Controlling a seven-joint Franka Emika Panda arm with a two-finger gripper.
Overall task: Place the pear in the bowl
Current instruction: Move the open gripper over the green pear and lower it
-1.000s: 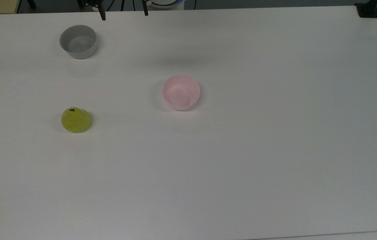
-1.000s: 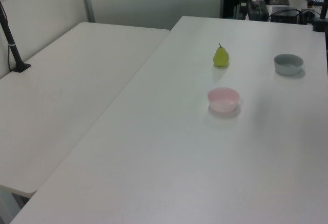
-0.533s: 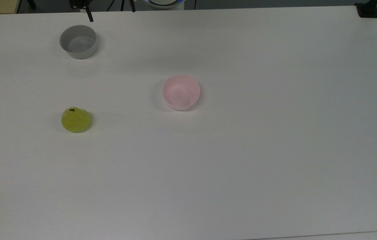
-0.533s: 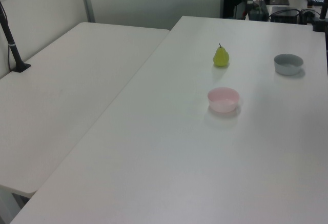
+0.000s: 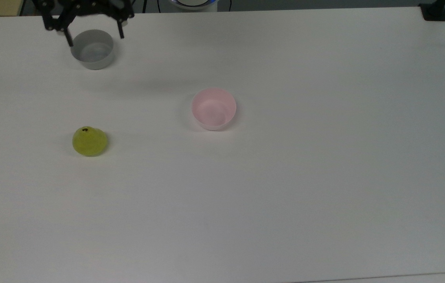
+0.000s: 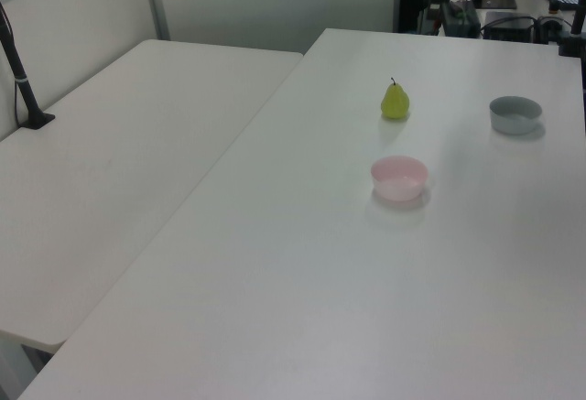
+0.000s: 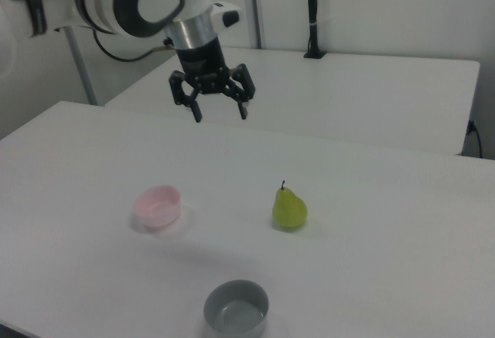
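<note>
One pear (image 5: pixel 89 141) upright, free near table (image 5: pixel 324 196) left edge in the top view | gripper (image 7: pixel 220 111) spread, high, empty, pre-grasp | pink bowl (image 5: pixel 213 108) mid-table, awaiting drop

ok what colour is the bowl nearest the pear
Grey bowl sits nearer than the pale pink bowl; clearest in the top view.

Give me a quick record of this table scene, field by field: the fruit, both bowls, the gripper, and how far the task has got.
pear: upright on the white table, stem up, untouched
pink bowl: empty, apart from the pear, to the pear's left in the right view
grey bowl: empty, near the table's edge
gripper: open, holding nothing, raised above the table in the right view
task status: pear not yet grasped, not in the pink bowl
</note>
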